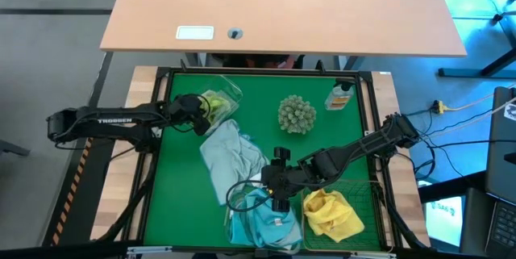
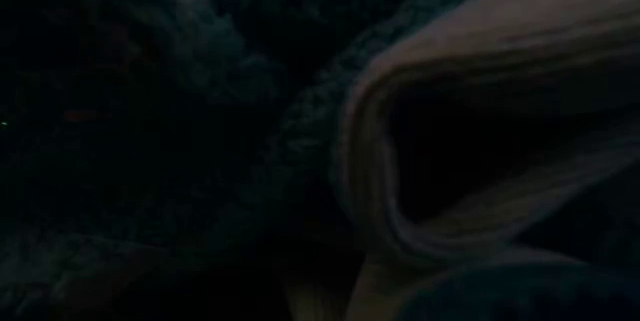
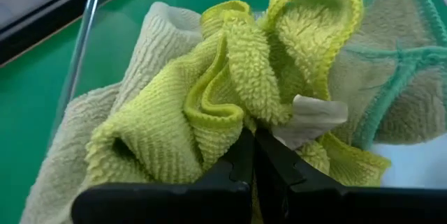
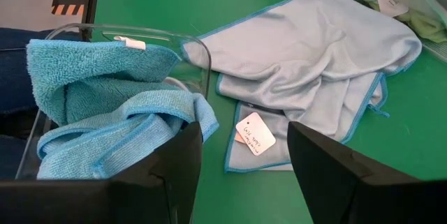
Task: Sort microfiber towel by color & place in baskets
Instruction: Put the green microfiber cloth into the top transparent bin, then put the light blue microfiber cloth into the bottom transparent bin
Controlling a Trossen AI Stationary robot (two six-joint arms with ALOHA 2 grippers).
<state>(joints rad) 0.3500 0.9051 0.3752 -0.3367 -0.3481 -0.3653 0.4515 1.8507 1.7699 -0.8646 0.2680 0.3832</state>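
My left gripper (image 1: 197, 115) is at the far left, shut on a lime green towel (image 3: 230, 91) in a clear tub (image 1: 228, 91). A pale cloth with teal stitching (image 3: 391, 77) lies beside that towel in the tub. My right gripper (image 1: 278, 188) is open and empty at the near middle, over the rim of a second clear tub (image 4: 140, 34) that holds teal towels (image 4: 105, 105). A light blue towel (image 1: 230, 158) lies spread on the green mat between the tubs and also shows in the right wrist view (image 4: 314, 49). A yellow towel (image 1: 332, 215) lies in the wire mesh basket (image 1: 367, 198). My left gripper pinches a raised fold of the lime green towel (image 3: 241, 123) between its two fingertips. The fingers come from the table's left. The towel sits bunched in the clear tub, resting on the other cloth there.
A grey-green spiky ball (image 1: 297, 114) and a small bottle with an orange label (image 1: 340, 96) stand at the far right of the mat. A wooden desk (image 1: 282, 9) lies beyond the far edge. Cloth covers the low view (image 2: 450, 161).
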